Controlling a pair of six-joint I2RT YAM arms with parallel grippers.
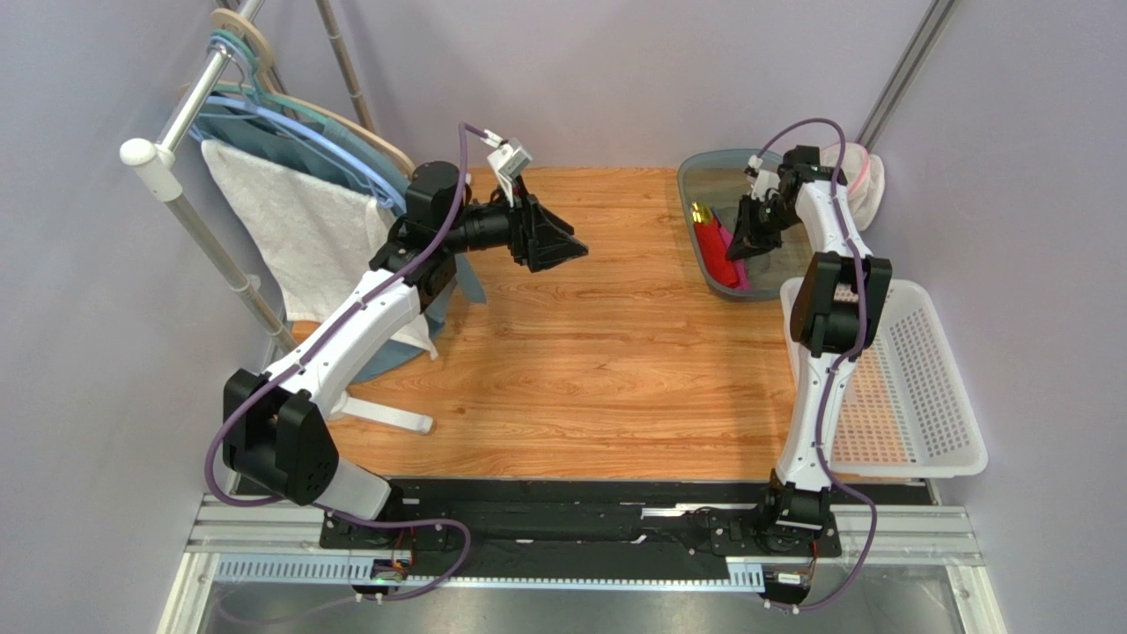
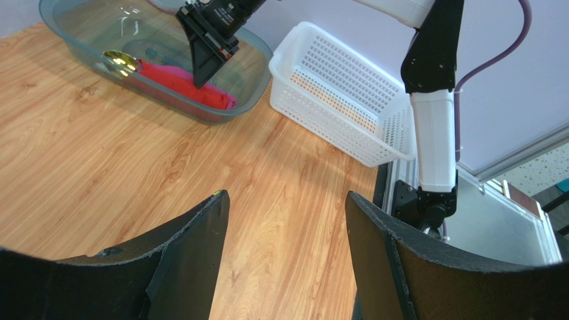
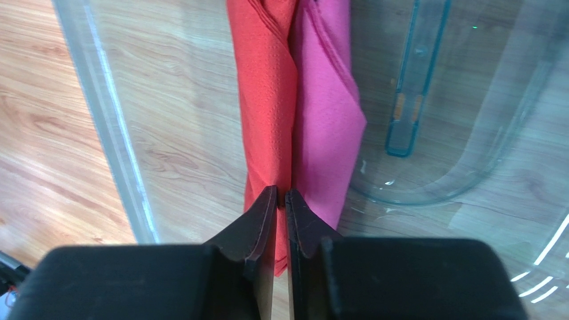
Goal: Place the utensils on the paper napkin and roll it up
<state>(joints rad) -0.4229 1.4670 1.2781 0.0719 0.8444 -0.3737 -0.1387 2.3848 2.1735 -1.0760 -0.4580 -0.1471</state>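
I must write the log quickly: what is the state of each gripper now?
Left gripper: open, holding nothing.
Right gripper: closed on the red paper napkin.

A wooden table (image 1: pixel 609 357) carried a translucent blue-grey plastic tub (image 2: pixel 247 100) at its far right corner. Inside the tub lay a folded pink paper napkin (image 3: pixel 327 100). Just beside the tub, along the table's right edge, stood a white perforated plastic basket (image 1: pixel 926 383). A round white-and-pink object (image 1: pixel 867 178), too hidden to identify, sat to the right of the tub. At the left, a white terry towel (image 1: pixel 298 225) hung over blue-grey fabric (image 1: pixel 258 126) on a metal clothes rack (image 1: pixel 218 258), beneath a wooden hanger (image 1: pixel 251 40).
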